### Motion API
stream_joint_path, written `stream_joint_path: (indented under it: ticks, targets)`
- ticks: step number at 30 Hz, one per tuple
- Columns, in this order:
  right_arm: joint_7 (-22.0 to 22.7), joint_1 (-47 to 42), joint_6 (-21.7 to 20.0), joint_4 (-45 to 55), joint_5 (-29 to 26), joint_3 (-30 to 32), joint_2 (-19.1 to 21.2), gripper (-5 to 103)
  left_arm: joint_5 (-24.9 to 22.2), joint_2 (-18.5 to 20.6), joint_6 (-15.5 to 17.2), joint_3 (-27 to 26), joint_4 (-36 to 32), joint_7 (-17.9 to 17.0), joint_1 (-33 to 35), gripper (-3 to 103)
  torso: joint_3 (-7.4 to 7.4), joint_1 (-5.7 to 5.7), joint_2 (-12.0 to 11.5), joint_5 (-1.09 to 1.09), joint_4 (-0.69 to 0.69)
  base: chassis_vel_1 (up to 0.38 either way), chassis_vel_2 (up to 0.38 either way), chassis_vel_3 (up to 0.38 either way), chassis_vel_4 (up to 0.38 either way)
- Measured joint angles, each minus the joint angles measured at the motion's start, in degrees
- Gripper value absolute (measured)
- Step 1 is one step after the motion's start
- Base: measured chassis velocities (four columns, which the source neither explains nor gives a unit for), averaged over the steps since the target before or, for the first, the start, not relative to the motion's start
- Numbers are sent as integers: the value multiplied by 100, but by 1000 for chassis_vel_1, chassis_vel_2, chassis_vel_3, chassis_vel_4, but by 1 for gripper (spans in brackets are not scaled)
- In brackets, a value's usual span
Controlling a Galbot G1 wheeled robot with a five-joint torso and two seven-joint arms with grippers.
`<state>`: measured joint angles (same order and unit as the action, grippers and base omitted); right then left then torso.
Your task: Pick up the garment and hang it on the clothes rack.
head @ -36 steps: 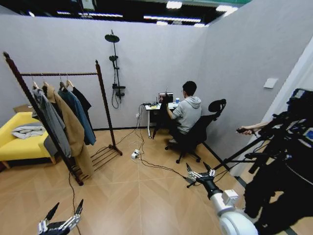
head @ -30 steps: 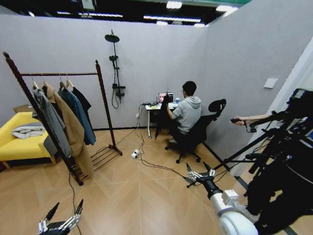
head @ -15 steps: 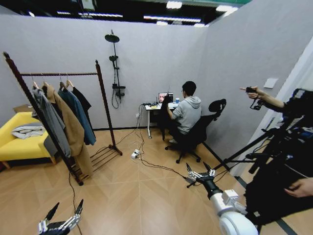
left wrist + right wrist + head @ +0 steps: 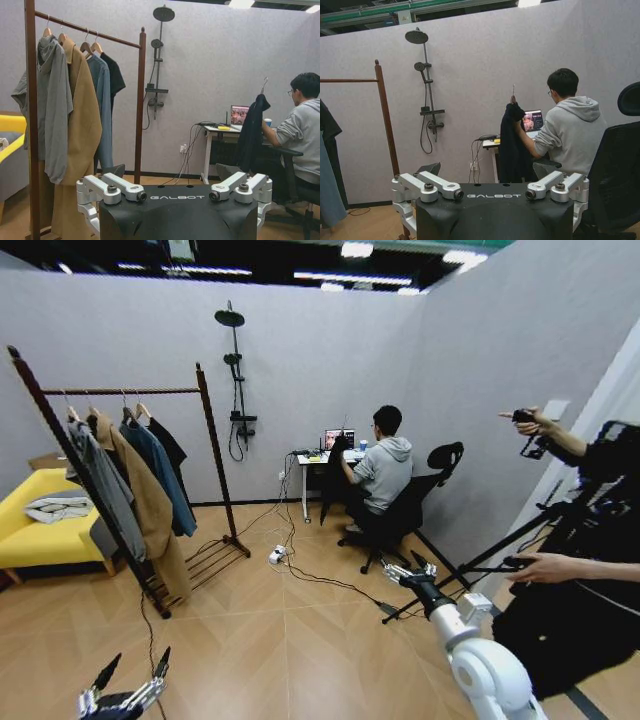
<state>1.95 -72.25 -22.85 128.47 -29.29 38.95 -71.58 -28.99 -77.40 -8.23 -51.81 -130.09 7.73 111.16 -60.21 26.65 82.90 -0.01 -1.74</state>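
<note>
Room: a grey-walled bay with a wooden floor (image 4: 260, 630) is seen, a shower fixture (image 4: 236, 370) being mounted on the far wall.
Left gripper (image 4: 128, 680): held low at the near left over bare floor, well apart from everything; its fingers are spread and nothing is gripped, as is fitting for an arm that waits.
Right gripper (image 4: 405, 568): carried forward at the near right and aimed toward the desk; its fingers are parted and empty, judged to be readied for a grasp.
Clothes rack (image 4: 205, 430): stood at the left, between the near floor and the far wall; a grey hooded top, a tan coat (image 4: 145, 505) and a blue jacket (image 4: 165, 475) are hung on its crossbar, and free bar is left at its far end, where one more hanger could be taken.
Garment (image 4: 512, 145): found far off beside the desk (image 4: 318, 462), held up by its cloth below the hanger in the hand of a seated person, probably so that it is offered at reach height.
Stage: judged as approach; the garment is not yet taken.
</note>
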Motion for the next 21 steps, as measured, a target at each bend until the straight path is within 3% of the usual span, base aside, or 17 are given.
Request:
stream_joint_path:
  ticks: [5, 7, 9, 21]
  targets:
    - [-361, -342, 409, -157, 746, -112, -147, 100, 0, 0, 0, 0, 0, 0, 0, 100, 0, 0, 0, 2, -1, 0, 0, 0, 0]
    - [-656, -474, 1014, -378, 1697, 2, -199, 100, 0, 0, 0, 0, 0, 0, 0, 100, 0, 0, 0, 2, -1, 0, 0, 0, 0]
    - [-683, -549, 1213, -412, 1912, 87, -219, 100, 0, 0, 0, 0, 0, 0, 0, 100, 0, 1, 0, 2, -1, 0, 0, 0, 0]
    - [-551, -760, 1344, -380, 1608, 210, -245, 100, 0, 0, 0, 0, 0, 0, 0, 100, 0, 1, 0, 2, -1, 0, 0, 0, 0]
